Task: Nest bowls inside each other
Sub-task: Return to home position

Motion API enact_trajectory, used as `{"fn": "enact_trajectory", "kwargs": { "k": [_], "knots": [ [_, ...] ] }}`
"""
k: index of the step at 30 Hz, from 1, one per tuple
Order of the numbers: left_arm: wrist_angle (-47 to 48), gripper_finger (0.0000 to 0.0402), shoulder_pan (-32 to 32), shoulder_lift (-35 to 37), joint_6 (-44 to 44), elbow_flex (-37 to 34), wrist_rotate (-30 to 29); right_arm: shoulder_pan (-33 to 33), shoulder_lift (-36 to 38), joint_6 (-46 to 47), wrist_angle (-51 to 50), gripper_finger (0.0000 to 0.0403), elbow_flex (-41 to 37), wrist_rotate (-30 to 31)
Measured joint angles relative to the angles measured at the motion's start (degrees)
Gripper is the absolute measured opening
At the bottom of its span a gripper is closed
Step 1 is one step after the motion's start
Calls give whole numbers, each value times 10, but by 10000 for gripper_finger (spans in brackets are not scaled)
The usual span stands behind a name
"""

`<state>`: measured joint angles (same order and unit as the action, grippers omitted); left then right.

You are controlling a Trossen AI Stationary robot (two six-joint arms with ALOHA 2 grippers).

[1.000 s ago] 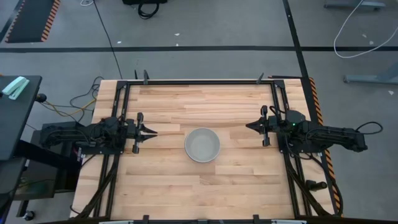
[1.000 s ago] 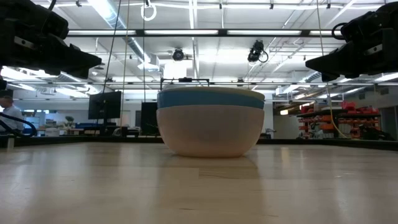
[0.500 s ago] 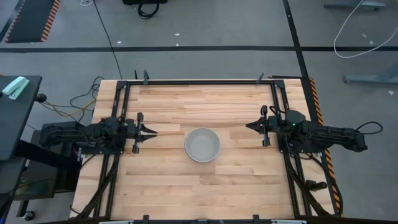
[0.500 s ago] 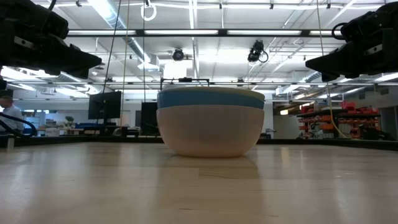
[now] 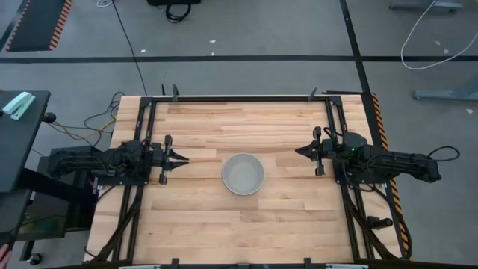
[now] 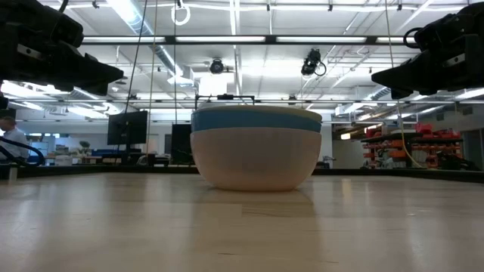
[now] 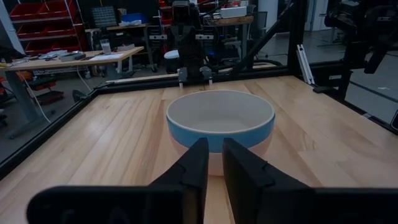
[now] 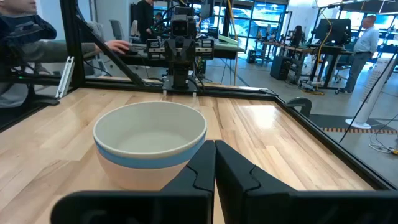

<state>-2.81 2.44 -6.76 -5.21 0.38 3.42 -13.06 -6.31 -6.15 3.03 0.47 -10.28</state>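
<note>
Grey bowl point(image 5: 243, 173) sits in the blue bowl point(image 6: 255, 121), salmon bowl point(image 6: 255, 160) underneath, on the table point(image 5: 202, 220). Left gripper point(image 5: 181, 158) and right gripper point(image 5: 299, 152) flank them, well apart, the left slightly open, the right shut.

A pale wooden desk point(image 5: 246, 224) edged by a black frame point(image 5: 239, 98) stands on a grey floor point(image 5: 246, 33) crossed by dark tape lines, with a white cable point(image 5: 404, 51) looping nearby. Beyond it, a person point(image 8: 369, 36) stands among workstations, and red shelves point(image 6: 408, 145) fill one side.
</note>
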Motion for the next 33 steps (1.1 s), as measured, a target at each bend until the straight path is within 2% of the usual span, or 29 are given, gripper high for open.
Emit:
{"fn": "enact_trajectory", "kwargs": {
  "k": [33],
  "knots": [
    [0,60,0,0,0,0,0,0,0,0,0,18,0,0]
  ]
}}
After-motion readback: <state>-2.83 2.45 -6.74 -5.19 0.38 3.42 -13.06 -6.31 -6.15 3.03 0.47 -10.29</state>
